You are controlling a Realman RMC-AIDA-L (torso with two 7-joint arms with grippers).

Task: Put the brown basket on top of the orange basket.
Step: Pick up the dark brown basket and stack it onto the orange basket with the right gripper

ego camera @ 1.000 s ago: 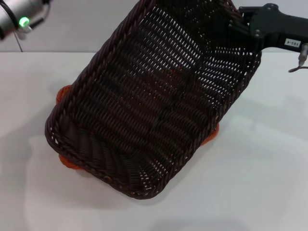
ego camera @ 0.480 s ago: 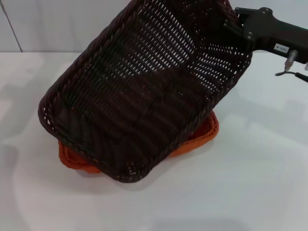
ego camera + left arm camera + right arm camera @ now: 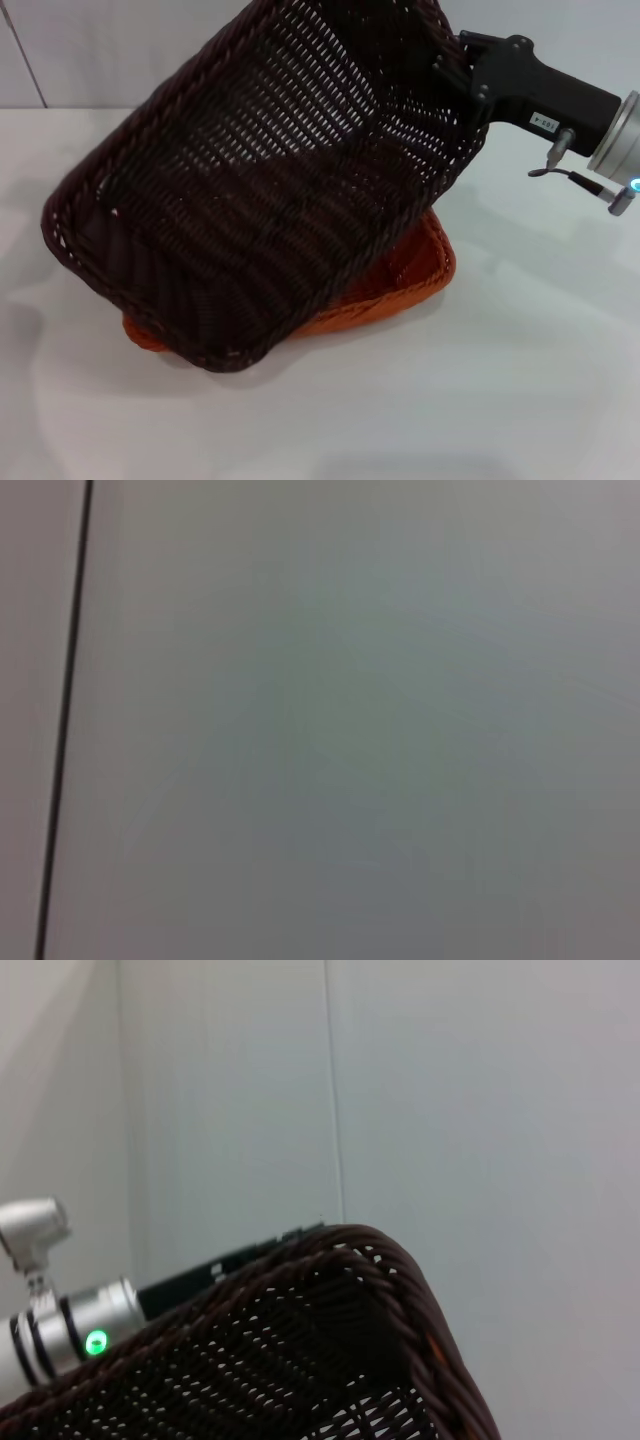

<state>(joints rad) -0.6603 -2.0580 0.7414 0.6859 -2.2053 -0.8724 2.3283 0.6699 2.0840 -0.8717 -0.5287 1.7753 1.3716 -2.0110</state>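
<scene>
Right end effector [image 3: 452,78], upper right, clamped on brown basket [image 3: 270,180] rim; tilted over orange basket [image 3: 400,285] to nest; left partly seen.

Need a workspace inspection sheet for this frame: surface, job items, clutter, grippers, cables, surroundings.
Surface: white table, bare where visible.
Job's things: dark brown rectangular woven basket held tilted, far end raised, near end low over the bright orange rectangular woven basket, which sits on the table mostly hidden beneath it. Whether they touch cannot be told.
Clutter: nothing seen.
Grippers: right gripper at the brown basket's raised far rim, apparently gripping it. The left arm shows beyond the basket in the right wrist view; its gripper is partly seen.
Cables: thin wire on the right wrist.
Surroundings: pale panelled wall behind the table.
</scene>
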